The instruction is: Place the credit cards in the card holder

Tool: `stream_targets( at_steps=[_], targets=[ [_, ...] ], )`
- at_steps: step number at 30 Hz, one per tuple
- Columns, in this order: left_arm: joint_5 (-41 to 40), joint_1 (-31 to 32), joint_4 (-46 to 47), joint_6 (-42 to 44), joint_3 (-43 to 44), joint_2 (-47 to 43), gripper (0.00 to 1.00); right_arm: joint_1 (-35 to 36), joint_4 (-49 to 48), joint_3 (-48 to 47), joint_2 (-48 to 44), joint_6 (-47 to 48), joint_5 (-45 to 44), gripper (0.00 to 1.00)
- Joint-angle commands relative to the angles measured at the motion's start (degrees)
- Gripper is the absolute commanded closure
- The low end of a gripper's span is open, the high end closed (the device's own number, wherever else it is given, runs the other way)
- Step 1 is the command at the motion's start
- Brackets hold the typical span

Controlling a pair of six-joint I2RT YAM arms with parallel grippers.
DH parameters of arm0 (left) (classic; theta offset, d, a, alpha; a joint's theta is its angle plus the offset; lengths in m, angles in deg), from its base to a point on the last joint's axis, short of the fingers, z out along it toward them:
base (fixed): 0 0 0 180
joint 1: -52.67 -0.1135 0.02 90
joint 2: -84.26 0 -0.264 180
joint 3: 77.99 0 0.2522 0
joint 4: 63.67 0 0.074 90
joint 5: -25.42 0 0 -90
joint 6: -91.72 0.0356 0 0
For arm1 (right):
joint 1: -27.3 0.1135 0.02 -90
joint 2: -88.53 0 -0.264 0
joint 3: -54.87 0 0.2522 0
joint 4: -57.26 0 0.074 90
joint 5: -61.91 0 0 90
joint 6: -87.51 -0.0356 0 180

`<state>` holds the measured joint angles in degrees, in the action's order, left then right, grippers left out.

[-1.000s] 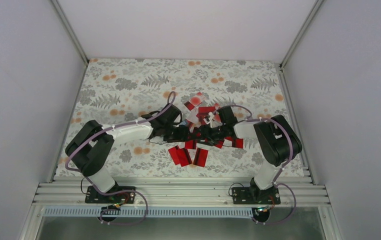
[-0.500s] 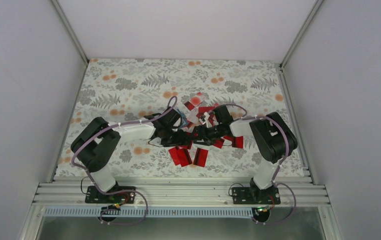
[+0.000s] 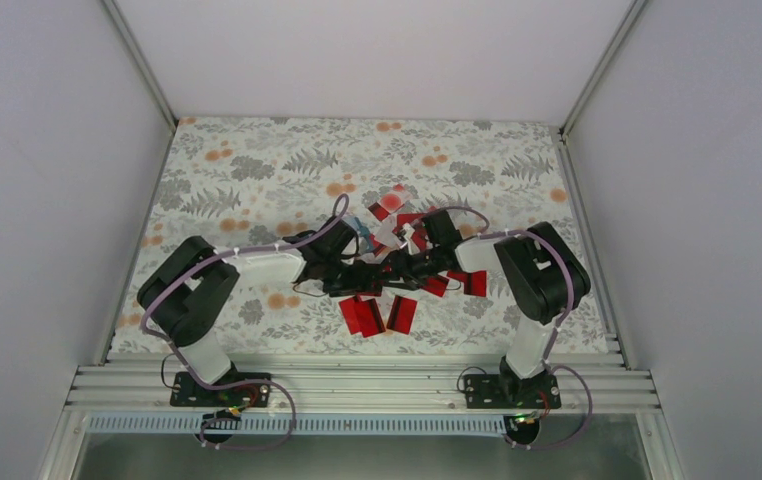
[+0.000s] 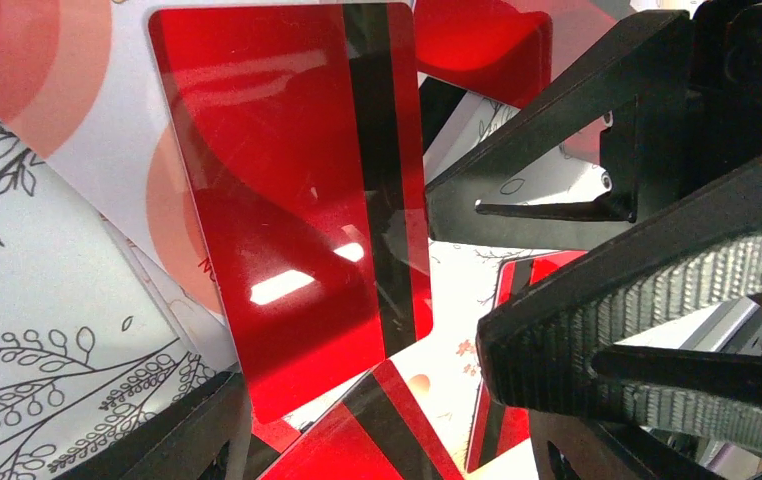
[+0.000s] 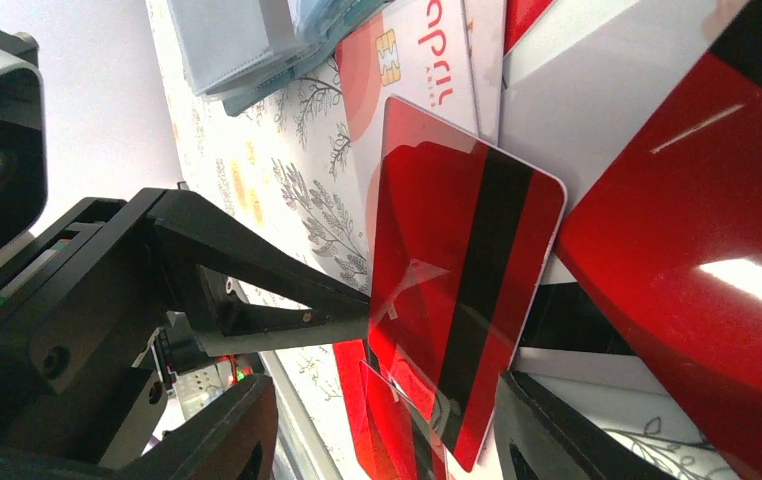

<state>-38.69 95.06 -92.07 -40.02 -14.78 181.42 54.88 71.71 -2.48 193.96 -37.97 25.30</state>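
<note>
Many red credit cards [image 3: 375, 314] with black stripes lie piled at the table's middle, some showing a pale face. The teal-blue card holder [image 3: 361, 233] lies at the pile's far left and shows at the top of the right wrist view [image 5: 247, 40]. My left gripper [image 3: 369, 277] and right gripper [image 3: 394, 270] meet tip to tip over the pile, both open. One red card [image 4: 297, 200] lies tilted between them and also shows in the right wrist view [image 5: 457, 300]. A left finger [image 5: 287, 300] touches one of its edges and a right finger [image 4: 557, 150] the other. Neither the left gripper [image 4: 387, 420] nor the right gripper [image 5: 387, 420] closes on it.
Pale cards with orange circles [image 4: 77, 90] lie under the red ones on the floral tablecloth [image 3: 257, 170]. More red cards [image 3: 465, 283] lie at the right of the pile. White walls enclose the table on three sides; an aluminium rail [image 3: 357, 385] runs along the near edge.
The right arm has shifted a little left and both grippers have drawn closer together over the pile. The card holder now shows beside the left wrist.
</note>
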Motion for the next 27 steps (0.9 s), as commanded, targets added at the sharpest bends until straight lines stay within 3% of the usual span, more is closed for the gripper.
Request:
stream_targets(
  at_steps=[1,18,27],
  targets=[
    [0.9,0.0,5.9,-2.1,-2.5,0.0,0.30,3.9,8.0,4.2,5.8,0.2,-10.4,0.44],
    [2.7,-1.8,15.2,-8.3,-6.2,-8.9,0.32,4.0,8.4,5.3,5.4,-1.0,-12.8,0.45],
    [3.3,-2.1,17.9,-8.7,-7.5,-5.4,0.33,3.9,7.9,5.2,5.6,-0.9,-12.4,0.45]
  ],
)
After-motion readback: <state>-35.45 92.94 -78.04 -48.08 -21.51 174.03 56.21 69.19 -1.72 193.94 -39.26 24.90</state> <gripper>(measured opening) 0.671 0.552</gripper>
